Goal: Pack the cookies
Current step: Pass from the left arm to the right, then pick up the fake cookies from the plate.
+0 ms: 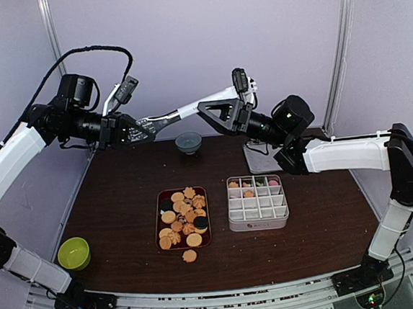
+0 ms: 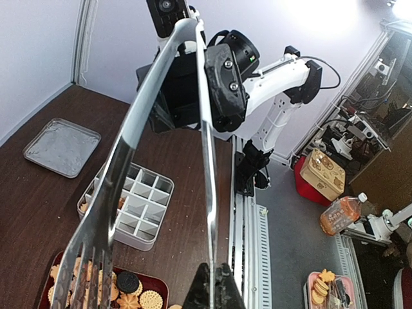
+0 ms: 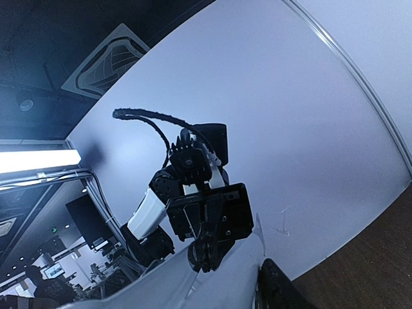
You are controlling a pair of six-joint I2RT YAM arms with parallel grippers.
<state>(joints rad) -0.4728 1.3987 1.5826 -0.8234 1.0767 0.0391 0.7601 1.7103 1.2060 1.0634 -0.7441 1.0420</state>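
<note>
The left jaws pinch metal tongs (image 1: 167,117), whose far end reaches the right jaws; whether those grip it, I cannot tell. The cookies (image 1: 183,218) lie well below both.

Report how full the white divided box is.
Mostly empty. The white box holds cookies only in cells at its far side; the near rows show bare white bottoms.

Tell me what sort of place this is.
Probably a robotics lab test cell: left arm and right arm bolted to the rail at the table edge, pale wall panels around, cluttered equipment beyond.
</note>
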